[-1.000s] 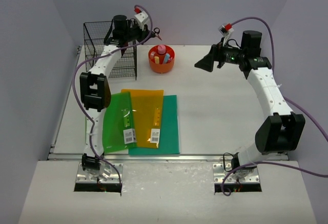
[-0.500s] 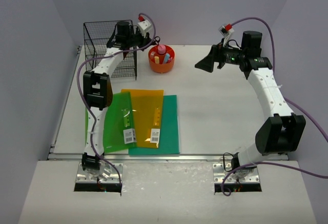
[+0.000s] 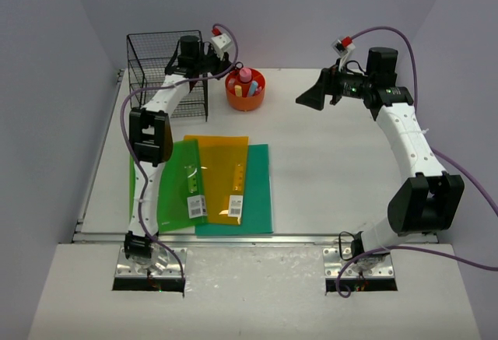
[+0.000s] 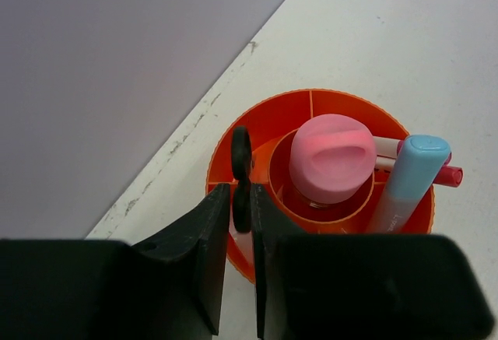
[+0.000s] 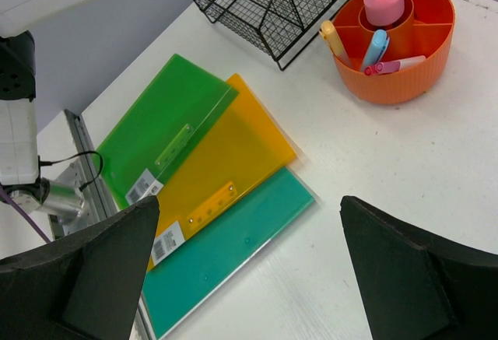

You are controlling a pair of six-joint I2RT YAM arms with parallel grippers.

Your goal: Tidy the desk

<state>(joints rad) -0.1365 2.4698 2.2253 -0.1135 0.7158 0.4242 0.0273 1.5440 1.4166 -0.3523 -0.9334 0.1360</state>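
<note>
While the desk (image 3: 350, 184) fills the floor between the pale walls, its containers sit along the far edge. An orange round organiser (image 5: 405, 83) stands left of the middle, and a black wire basket (image 5: 257, 5) stands just beside it in the far left corner. The organiser's centre well holds a pink-capped item (image 4: 331, 157). Its outer compartments hold a blue marker (image 4: 412, 173), a pink marker (image 4: 447, 175) and a yellow marker (image 5: 333, 40). Towards the front edge on the left, a green folder (image 5: 167, 122), an orange folder (image 5: 233, 161) and a teal folder (image 5: 233, 254) lie flat and overlapping.

Above the organiser's rim the left gripper (image 4: 241, 196) has its fingers nearly together, pressed on either side of a thin black handle (image 4: 241, 149) that reaches down into an outer compartment. Over the right half of the desk the right gripper (image 3: 303, 99) hangs in the air with its fingers spread wide, touching nothing.
</note>
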